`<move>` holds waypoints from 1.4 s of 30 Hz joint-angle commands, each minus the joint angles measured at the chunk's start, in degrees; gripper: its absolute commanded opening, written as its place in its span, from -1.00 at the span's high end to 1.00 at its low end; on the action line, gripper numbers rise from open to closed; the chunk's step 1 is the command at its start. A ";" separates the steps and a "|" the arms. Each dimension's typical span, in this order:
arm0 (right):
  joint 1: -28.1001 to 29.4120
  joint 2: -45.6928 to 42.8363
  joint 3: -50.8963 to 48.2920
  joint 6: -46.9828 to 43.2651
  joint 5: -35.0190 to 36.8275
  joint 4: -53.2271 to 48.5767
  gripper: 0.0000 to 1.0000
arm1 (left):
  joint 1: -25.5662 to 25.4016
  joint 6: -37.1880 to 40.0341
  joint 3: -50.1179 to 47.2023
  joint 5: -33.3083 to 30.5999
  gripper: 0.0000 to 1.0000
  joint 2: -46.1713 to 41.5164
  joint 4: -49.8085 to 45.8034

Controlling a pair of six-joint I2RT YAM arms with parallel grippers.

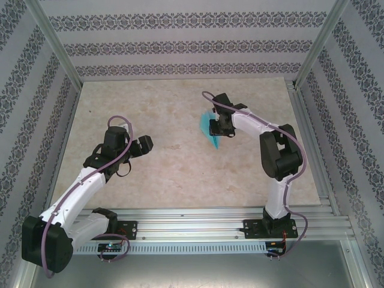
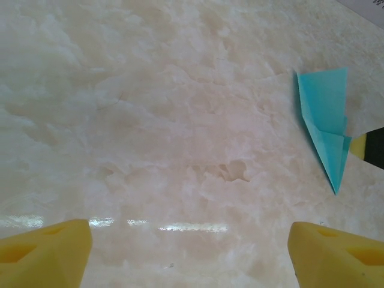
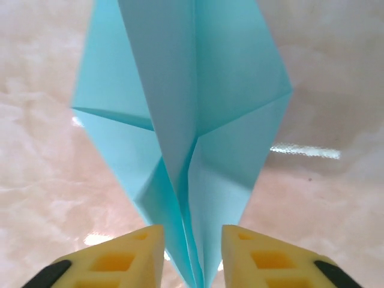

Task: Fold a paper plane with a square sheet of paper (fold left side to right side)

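Note:
The paper plane is a slim turquoise dart lying right of the table's centre. In the left wrist view the paper plane points its tip toward the camera. My right gripper is over it. In the right wrist view the paper plane spreads its wings ahead, and its folded keel runs down between my right gripper. The yellow fingers stand narrowly apart, with a small gap on each side of the keel. My left gripper hovers to the left, wide open and holding nothing.
The marble-patterned tabletop lies bare between the two arms. Patterned walls with metal posts close in the back and sides. An aluminium rail runs along the near edge.

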 commanded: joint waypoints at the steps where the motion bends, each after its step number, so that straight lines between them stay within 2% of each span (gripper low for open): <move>1: 0.50 -6.16 0.72 0.34 1.70 -2.60 0.29 | 0.79 1.52 0.93 -1.95 -0.81 -1.72 -2.07; 6: 0.22 -16.58 -3.45 -0.42 6.40 -4.33 0.15 | 0.87 1.31 1.27 -5.16 -1.00 -2.92 -2.99; 12: -2.70 -33.65 -15.33 -2.88 12.40 1.04 -0.10 | 1.46 0.62 1.72 -14.83 -1.00 -5.64 -3.57; 15: -5.48 -42.56 -24.40 -3.90 15.80 8.23 -0.51 | 2.10 0.16 0.41 -21.83 -1.00 -8.73 -1.60; 18: -11.08 -47.82 -32.16 -3.86 14.21 14.49 -0.94 | 2.37 2.58 -1.21 -29.51 -1.00 -10.57 2.13; 23: -20.11 -49.30 -43.16 -6.13 11.78 28.98 -0.96 | 2.46 7.84 -4.81 -45.19 -1.00 -9.96 9.68; 27: -25.26 -45.34 -51.70 -9.01 10.80 45.89 -0.96 | 2.67 15.52 -10.67 -50.18 -1.00 -7.44 21.54; 32: -26.89 -37.04 -57.36 -11.64 9.09 66.28 -0.96 | 3.33 21.23 -14.26 -45.27 -1.00 -1.56 29.27; 38: -26.30 -31.29 -58.91 -14.10 3.57 82.03 -0.96 | 4.49 26.71 -19.84 -36.90 -1.00 2.46 44.12; 42: -24.35 -24.96 -61.81 -16.79 3.40 93.86 -0.96 | 6.34 28.71 -22.64 -29.79 -1.00 5.51 52.29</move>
